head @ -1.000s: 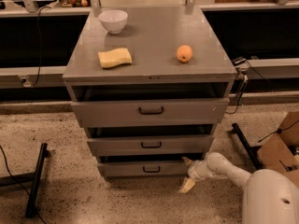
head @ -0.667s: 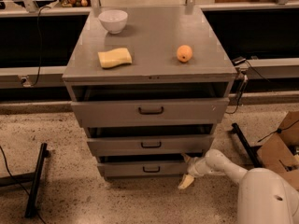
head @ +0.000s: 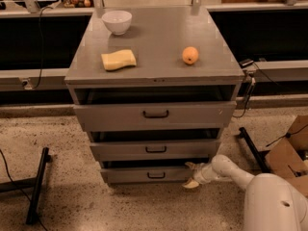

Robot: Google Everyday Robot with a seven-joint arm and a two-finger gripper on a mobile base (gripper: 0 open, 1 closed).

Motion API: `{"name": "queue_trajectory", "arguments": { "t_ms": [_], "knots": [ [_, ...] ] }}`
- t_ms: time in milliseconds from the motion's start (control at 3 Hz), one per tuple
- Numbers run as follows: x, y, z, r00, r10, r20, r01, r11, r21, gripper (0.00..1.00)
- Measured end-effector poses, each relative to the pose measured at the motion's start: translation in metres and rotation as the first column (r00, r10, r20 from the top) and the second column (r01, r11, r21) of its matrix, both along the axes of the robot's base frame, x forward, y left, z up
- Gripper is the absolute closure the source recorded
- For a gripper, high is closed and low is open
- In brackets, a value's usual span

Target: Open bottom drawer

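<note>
The bottom drawer (head: 139, 175) is the lowest and narrowest grey front of the cabinet, with a small dark bar handle (head: 156, 175). It looks slightly pulled out, with a dark gap above it. My gripper (head: 192, 175) is at the right end of that drawer front, well right of the handle. Its cream fingers (head: 191, 184) are spread, one above and one below, and hold nothing. The white arm (head: 231, 172) reaches in from the lower right.
The middle drawer (head: 155, 149) and the top drawer (head: 149, 114) sit above. On the cabinet top lie a white bowl (head: 117, 21), a yellow sponge (head: 118, 59) and an orange (head: 190, 55). A cardboard box (head: 288, 155) and a black stand leg (head: 251, 146) are on the right. A black stand (head: 37, 186) is on the left.
My gripper has moved a little left and down, closer to the right end of the bottom drawer front. The drawers have not visibly moved.
</note>
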State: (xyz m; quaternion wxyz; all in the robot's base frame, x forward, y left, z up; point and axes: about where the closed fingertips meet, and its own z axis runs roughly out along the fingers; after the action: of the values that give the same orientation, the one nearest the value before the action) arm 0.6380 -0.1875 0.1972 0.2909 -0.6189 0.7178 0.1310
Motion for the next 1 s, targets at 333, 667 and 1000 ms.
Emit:
{"name": "queue_trajectory", "arguments": {
  "t_ms": [333, 667, 1000],
  "knots": [
    [-0.032, -0.007, -0.001, 0.9989, 0.014, -0.045, -0.014, 1.0, -0.002, 0.64],
    [-0.036, -0.008, 0.0, 0.9986, 0.015, -0.051, -0.016, 1.0, -0.001, 0.69],
    [-0.056, -0.015, 0.026, 0.9998, 0.021, 0.004, -0.021, 0.998, 0.062, 0.45]
  ]
}}
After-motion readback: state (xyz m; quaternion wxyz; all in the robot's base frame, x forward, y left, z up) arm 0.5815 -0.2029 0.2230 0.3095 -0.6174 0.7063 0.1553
